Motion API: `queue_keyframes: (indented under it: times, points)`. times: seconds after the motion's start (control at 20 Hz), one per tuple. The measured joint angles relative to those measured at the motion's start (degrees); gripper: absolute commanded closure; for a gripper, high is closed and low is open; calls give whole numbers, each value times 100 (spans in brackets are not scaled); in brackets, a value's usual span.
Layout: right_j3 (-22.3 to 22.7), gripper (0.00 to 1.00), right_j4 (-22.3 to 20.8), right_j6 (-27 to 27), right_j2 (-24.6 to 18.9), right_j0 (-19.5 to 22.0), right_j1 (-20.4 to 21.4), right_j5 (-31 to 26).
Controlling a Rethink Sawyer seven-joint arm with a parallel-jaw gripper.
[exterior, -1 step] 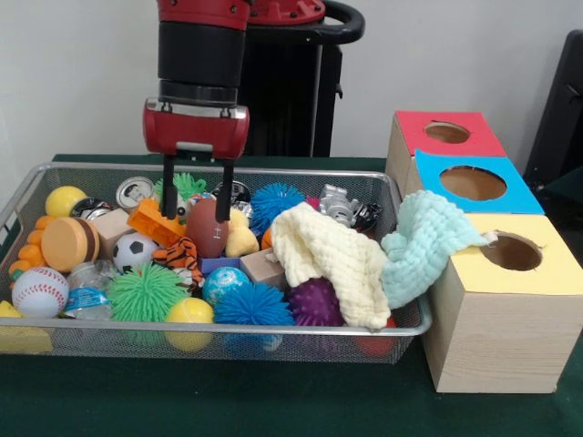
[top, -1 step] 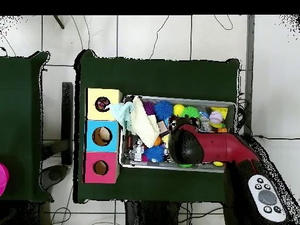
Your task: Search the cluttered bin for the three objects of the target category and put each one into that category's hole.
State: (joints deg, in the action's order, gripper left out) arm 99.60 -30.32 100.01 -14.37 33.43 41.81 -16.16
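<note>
Grasp step: claw (exterior, -1 step: 197, 218) open, above toys by brown football (exterior, -1 step: 207, 227), centre-left of bin (exterior, -1 step: 273, 340). Next: move over orange block, still open.

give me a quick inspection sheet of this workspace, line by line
surface: table under a dark green cloth.
job's things: wire mesh bin full of toys; three wooden boxes with holes, lids red, blue and yellow.
clutter: toy football, baseball, soccer ball, spiky balls, cream cloth; mint cloth draped over the bin's edge onto the yellow box.
grippers: gripper open, fingers above the toys by the football.
cables: thin wires on the tiled floor beyond the table.
surroundings: white wall; pink object on a second green table.
</note>
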Motion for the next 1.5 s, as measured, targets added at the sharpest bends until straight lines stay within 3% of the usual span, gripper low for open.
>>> queue_keyframes:
  times: [0.3, 0.6, 1.5]
  points:
    - [-184, 0, 1, 0, 152, -96, -189, -710]
    - [-214, 0, -1, 0, 162, -33, -286, -1016]
    - [-199, 0, -4, 0, -247, 603, -561, -1401]
